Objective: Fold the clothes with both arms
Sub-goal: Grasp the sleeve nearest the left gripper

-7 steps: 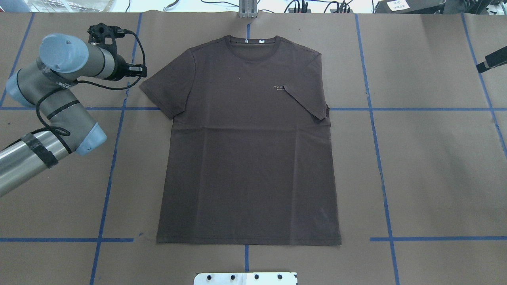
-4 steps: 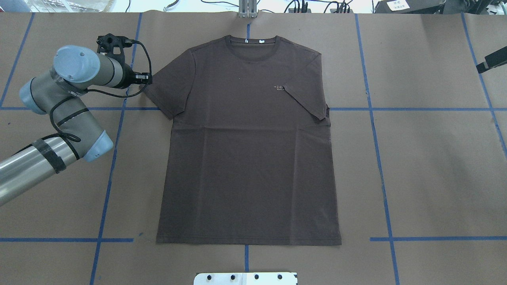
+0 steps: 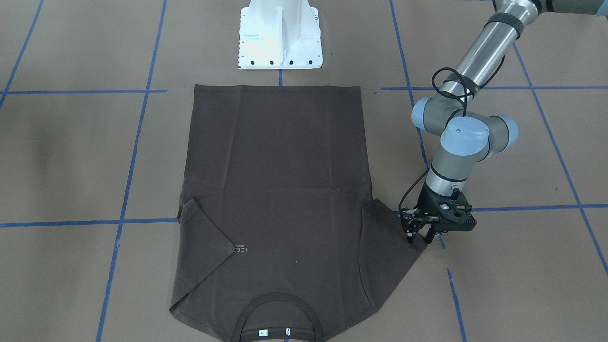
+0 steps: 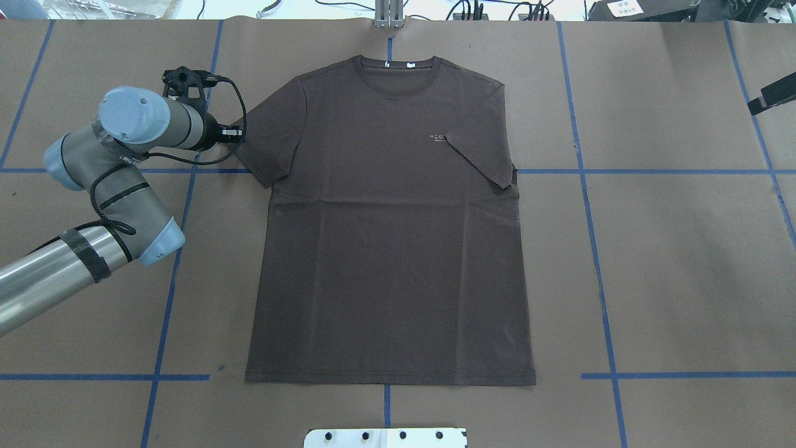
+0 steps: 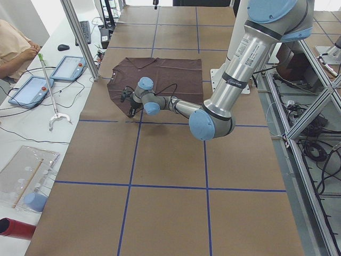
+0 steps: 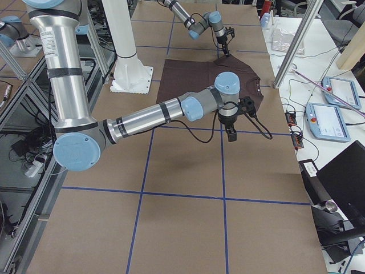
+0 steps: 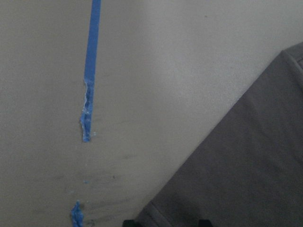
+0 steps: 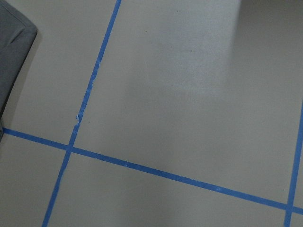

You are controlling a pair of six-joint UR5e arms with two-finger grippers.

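Observation:
The dark brown T-shirt (image 4: 385, 249) lies flat, front up, collar (image 4: 398, 62) at the far edge. One sleeve (image 4: 479, 149) is folded in over the chest lettering; the other sleeve (image 4: 264, 140) lies spread out. My left gripper (image 3: 419, 236) is open, low at the tip of the spread sleeve. In the left wrist view (image 7: 163, 221) the sleeve corner lies between the two fingertips. My right gripper (image 6: 231, 135) hangs above bare table beside the shirt; I cannot tell whether it is open or shut. The shirt's edge (image 8: 12, 52) shows in the right wrist view.
The white pedestal base (image 3: 280, 35) stands at the near edge by the shirt's hem. Blue tape lines (image 4: 653, 172) cross the brown table. A metal post (image 4: 388, 15) stands beyond the collar. A black part (image 4: 771, 96) juts in at the right edge.
My left arm has moved right, toward the shirt. Its gripper went from beside the spread sleeve to the sleeve's tip. The shirt has not moved.

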